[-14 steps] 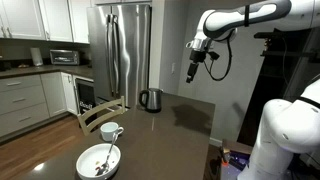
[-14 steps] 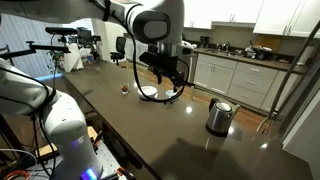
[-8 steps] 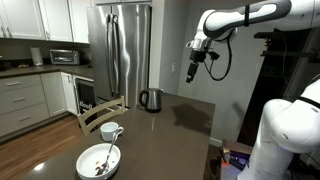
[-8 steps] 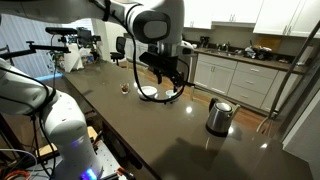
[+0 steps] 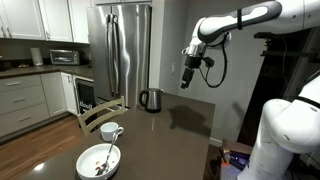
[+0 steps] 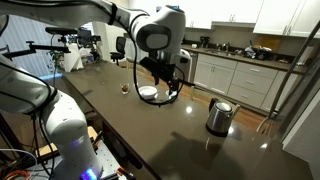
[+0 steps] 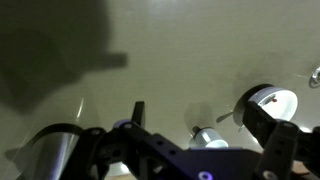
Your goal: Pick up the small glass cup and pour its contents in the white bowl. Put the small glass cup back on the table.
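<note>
The small white cup (image 5: pixel 111 131) stands upright on the dark brown table (image 5: pixel 170 140), just behind the white bowl (image 5: pixel 99 160), which holds dark bits and a spoon. My gripper (image 5: pixel 188 76) hangs high above the far end of the table, well away from both, open and empty. In the wrist view the cup (image 7: pixel 207 137) shows far below between the spread fingers (image 7: pixel 200 115), with the bowl (image 7: pixel 276 100) to its right. In an exterior view the gripper (image 6: pixel 168 80) hangs in front of the bowl (image 6: pixel 147 92).
A steel kettle (image 5: pixel 150 99) with a black handle stands at the far end of the table; it also shows in the other views (image 6: pixel 218 116) (image 7: pixel 48 152). A wooden chair (image 5: pixel 100 112) stands beside the table. A fridge (image 5: pixel 124 50) and kitchen counters lie beyond.
The gripper has moved a little lower and toward the kettle side of the table, still open. Cup, bowl and kettle have not moved.
</note>
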{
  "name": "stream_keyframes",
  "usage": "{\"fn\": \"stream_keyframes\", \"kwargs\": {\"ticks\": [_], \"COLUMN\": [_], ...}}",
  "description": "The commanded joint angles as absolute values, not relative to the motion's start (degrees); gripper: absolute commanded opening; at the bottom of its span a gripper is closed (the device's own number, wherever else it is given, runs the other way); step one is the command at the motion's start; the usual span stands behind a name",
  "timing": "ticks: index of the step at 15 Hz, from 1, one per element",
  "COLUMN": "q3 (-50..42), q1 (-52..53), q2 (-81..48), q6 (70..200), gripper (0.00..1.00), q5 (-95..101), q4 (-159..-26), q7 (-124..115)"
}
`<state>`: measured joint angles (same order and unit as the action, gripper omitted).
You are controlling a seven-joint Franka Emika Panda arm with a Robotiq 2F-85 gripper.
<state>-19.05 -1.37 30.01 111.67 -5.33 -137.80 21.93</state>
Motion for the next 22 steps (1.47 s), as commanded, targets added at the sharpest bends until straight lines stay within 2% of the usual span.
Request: {"fn": "stream_keyframes", "kwargs": {"ticks": [1, 6, 13, 19, 21, 22], "q3": [-18.3, -16.0, -5.3, 0.4, 0.7, 1.1], "q1": [0.4, 5.2, 6.7, 5.1, 5.3, 5.3], "q2": [23.4, 12.9, -1.9, -7.9, -5.3, -7.0], "q6": [116.5, 118.7, 110.2, 99.5, 99.0, 100.9], "gripper": [1.0, 1.0, 1.0, 1.0, 1.0, 1.0], "q5": [-14.3, -32.1, -54.9, -60.6, -53.1, -56.9], "q4": [-140.1, -142.2, -138.0, -134.4, -134.4, -134.9], "q7": [23.2, 27.7, 39.3, 41.4, 38.9, 39.8]}}
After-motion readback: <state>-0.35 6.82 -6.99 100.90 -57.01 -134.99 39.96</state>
